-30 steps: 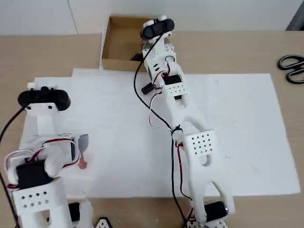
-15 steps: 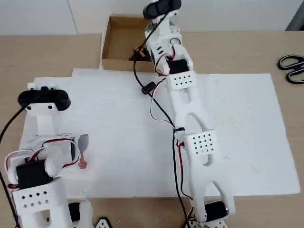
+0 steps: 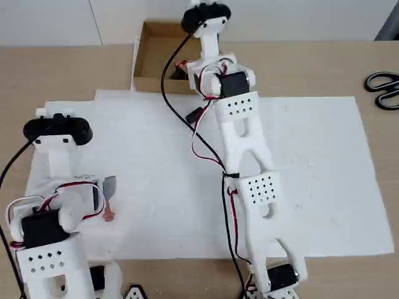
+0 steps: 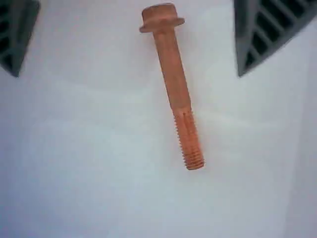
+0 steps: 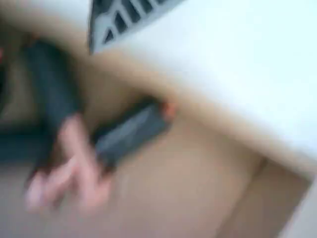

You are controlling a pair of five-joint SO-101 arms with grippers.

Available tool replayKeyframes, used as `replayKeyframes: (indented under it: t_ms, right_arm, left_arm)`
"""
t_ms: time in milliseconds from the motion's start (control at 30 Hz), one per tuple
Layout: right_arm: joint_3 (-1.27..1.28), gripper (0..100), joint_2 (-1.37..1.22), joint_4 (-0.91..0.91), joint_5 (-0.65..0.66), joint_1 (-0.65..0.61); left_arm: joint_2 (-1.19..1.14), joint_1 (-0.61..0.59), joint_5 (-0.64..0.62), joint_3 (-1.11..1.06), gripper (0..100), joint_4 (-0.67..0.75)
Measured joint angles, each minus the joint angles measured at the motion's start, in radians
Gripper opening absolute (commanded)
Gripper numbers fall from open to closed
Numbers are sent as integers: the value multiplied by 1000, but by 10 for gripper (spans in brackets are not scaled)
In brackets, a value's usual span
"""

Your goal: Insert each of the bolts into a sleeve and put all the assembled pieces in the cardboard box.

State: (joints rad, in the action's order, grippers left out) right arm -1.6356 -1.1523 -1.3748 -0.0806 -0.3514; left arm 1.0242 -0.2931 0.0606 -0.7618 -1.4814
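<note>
- Left tool [image 4: 128,69]: low over the near left part of the white sheet [image 3: 156,187], with its two dark fingers [image 4: 267,34] spread apart and gripping nothing.
- Bolt [image 4: 173,94]: copper-coloured, with a flanged head and a threaded tip. It lies flat on the white sheet in the gap between the left tool's fingers and touches neither of them.
- Right tool [image 3: 187,70]: at the end of the outstretched right arm, over the cardboard box [image 3: 153,59] near its right side. Whether it is apart or together cannot be told, since the arm covers it from above and the wrist view is blurred.
- Sleeve [image 5: 131,131]: dark, with an orange end showing at one tip. It lies on the floor of the cardboard box close to a side wall. Other shapes beside it are too blurred to identify.
- Cardboard box: open-topped, standing on the tabletop [image 3: 62,68] just beyond the far edge of the white sheet.
- Scissors [image 3: 383,87]: on the bare tabletop at the far right, well apart from both arms.
</note>
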Motion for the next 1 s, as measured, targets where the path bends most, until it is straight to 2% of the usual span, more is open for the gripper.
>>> replayKeyframes:
  t_ms: [267, 433, 600, 867, 1000]
  right_arm:
    - [0, 144, 0, -149, -106, -14]
    - [0, 144, 0, -213, -215, -15]
    - [2, 144, 80, -295, -218, -15]
    - [0, 144, 307, -304, -213, -15]
    - [98, 144, 377, -304, -213, -2]
  left_arm:
    - [0, 0, -34, 0, 261, 0]
    - [0, 0, -34, 0, 261, 0]
    - [0, 0, -34, 0, 261, 0]
    - [0, 0, -34, 0, 261, 0]
    - [0, 0, -34, 0, 261, 0]
